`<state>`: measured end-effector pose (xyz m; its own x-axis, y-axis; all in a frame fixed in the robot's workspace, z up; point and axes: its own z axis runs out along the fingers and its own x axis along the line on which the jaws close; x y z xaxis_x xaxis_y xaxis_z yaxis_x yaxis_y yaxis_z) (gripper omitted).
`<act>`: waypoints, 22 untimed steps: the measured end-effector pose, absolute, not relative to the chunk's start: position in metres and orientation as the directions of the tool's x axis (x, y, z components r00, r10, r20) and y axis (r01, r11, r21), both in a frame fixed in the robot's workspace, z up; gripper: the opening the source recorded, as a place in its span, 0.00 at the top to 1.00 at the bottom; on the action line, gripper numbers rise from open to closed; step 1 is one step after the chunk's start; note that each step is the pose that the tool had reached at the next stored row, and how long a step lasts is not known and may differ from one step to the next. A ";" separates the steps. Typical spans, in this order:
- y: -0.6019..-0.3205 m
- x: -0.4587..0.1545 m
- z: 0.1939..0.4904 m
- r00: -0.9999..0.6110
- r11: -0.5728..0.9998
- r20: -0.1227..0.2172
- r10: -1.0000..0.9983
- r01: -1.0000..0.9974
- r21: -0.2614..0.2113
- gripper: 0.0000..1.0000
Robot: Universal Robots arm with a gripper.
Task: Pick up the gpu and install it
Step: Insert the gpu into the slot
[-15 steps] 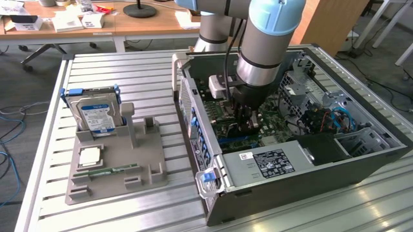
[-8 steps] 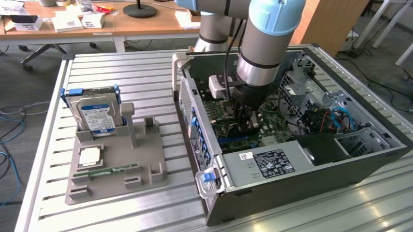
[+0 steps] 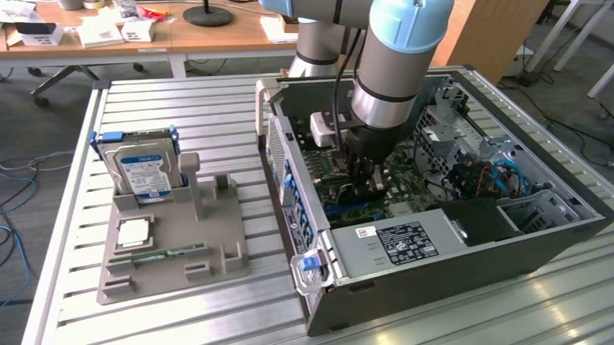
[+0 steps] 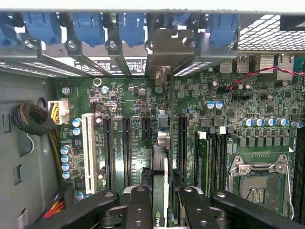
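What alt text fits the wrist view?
The hand grips the gpu edge-on, upright over the expansion slots of the green motherboard. Beyond it, blue clips line the rear slot openings; a CPU socket sits nearby.

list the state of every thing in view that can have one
gpu, upright on edge, gripped in the tool over the motherboard; cannot tell if seated
tool, shut on the gpu, down inside the computer case
computer case, lying on its side, top side open
hard drive, standing upright in the grey holder
memory stick, standing on its long edge in the grey holder
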<state>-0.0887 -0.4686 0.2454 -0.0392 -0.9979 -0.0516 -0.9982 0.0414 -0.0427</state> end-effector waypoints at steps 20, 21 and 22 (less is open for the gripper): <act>-0.469 -0.089 0.247 -0.039 0.042 -0.056 -0.998 -0.998 -0.043 0.74; -0.469 -0.089 0.247 -0.039 0.042 -0.056 -0.998 -0.998 -0.042 0.74; -0.469 -0.089 0.247 -0.039 0.042 -0.056 -0.998 -0.998 -0.043 0.74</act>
